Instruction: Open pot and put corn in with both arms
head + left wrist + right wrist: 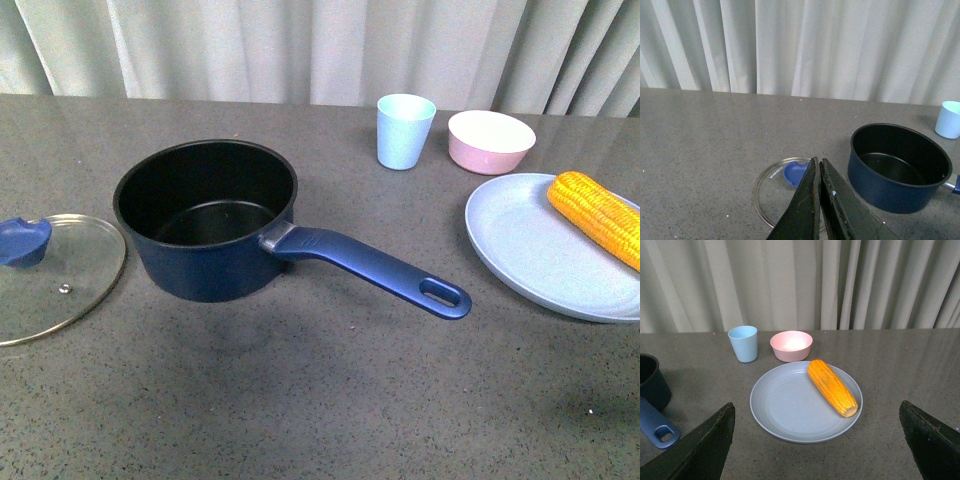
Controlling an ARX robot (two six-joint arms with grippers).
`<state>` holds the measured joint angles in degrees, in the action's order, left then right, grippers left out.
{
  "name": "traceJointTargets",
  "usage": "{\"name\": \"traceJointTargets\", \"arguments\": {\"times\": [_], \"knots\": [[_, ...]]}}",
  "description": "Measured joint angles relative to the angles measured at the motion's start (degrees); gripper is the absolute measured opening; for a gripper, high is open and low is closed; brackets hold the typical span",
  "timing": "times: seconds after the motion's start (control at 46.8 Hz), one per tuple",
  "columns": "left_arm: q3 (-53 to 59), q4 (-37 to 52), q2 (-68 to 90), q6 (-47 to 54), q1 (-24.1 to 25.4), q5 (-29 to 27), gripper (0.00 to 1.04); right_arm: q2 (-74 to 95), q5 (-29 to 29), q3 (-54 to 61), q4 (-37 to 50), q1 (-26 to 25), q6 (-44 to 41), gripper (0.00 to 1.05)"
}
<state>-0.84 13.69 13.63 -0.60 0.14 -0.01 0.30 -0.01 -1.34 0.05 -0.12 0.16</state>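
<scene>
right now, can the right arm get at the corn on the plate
Probably yes. The right claw is open wide and faces the corn, which lies bare on the plate; the cup and bowl stand beyond it, not in the way.

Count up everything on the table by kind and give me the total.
pot: 1
lid: 1
cup: 1
bowl: 1
plate: 1
corn: 1
Total: 6

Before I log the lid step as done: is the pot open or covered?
Open. The pot shows its empty black interior, and the glass lid lies flat on the table beside it.
</scene>
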Motion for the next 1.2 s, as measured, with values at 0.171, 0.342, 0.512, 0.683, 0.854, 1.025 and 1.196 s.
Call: {"name": "traceJointTargets", "arguments": {"times": [0.171, 0.342, 0.512, 0.683, 0.854, 1.025, 1.196], "knots": [[0.0, -2.1, -2.12, 0.0, 0.0, 0.02, 0.02, 0.0, 0.0, 0.0, 0.0, 0.0, 0.0, 0.96], [0.0, -12.61, -10.8, 0.0, 0.0, 0.0, 0.02, 0.0, 0.02, 0.0, 0.0, 0.0, 0.0, 0.96], [0.0, -13.73, -12.74, 0.0, -0.02, 0.0, 0.02, 0.02, 0.02, 0.0, -0.02, 0.0, 0.0, 0.96], [0.0, -13.7, -12.76, -0.02, -0.02, 0.02, 0.17, 1.4, 1.29, -0.87, -2.91, 0.11, 1.95, 0.96], [0.0, -13.7, -12.76, 0.0, -0.02, 0.0, 0.53, 26.1, -3.19, -10.51, -9.9, -7.39, 11.98, 0.96], [0.0, -13.7, -12.76, 0.0, -0.02, 0.0, 0.83, 48.15, -7.43, -19.1, 4.39, -13.11, 7.13, 0.96], [0.0, -13.7, -12.76, 0.11, -0.02, 0.0, 0.96, 78.34, -5.38, -33.55, 16.72, -14.8, -3.32, 0.96]]}}
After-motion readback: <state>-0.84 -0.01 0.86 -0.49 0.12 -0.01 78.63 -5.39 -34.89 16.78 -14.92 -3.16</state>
